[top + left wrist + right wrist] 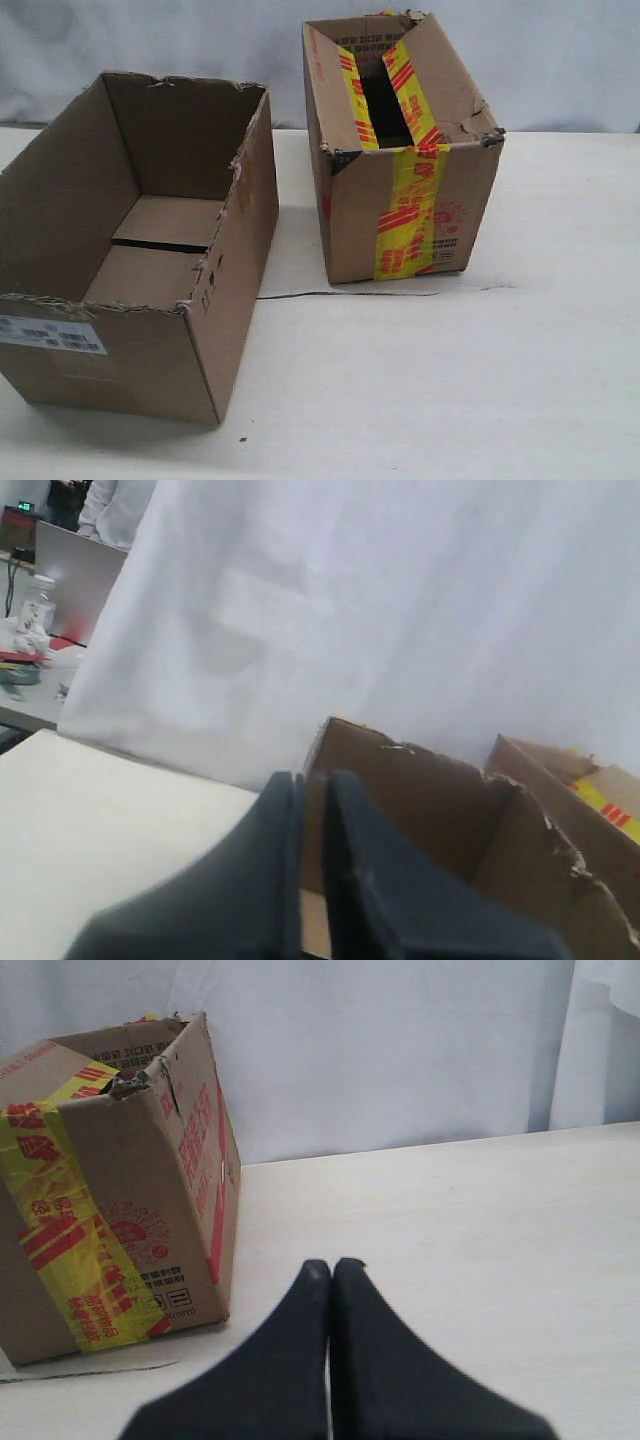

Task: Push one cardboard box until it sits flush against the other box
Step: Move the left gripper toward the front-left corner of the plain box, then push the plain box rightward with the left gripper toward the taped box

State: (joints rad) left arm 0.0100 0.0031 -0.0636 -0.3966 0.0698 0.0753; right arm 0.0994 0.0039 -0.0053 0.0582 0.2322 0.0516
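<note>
- left gripper (310, 780): clenched, the two dark fingers (380, 880) have only a thin slit between them and nothing is held. It points at the cardboard box (420, 810), close to its ragged top rim on the side away from the other box (590, 790). Can't tell if it touches.
- right gripper (332, 1265): clenched, tips pressed together, empty. It is low over the bare table (480, 1230), aimed past the labelled end of the other box (110, 1190) and apart from it.
- Neither arm shows in the exterior view.
- cardboard box (110, 370): on the left of the table (450, 380), open top, torn edges, white barcode label (50, 335) on the near face.
- other box (410, 210): on the right and farther back, yellow tape (415, 200) with red print running over the top and down the near face, corners dented, top flaps parted.
- The boxes are not flush: a strip of bare table separates them, and they sit at slightly different angles.
- A thin dark strip (340, 294) lies on the table in the gap, near the foot of the other box.
- White backdrop (560, 60) behind both boxes.
</note>
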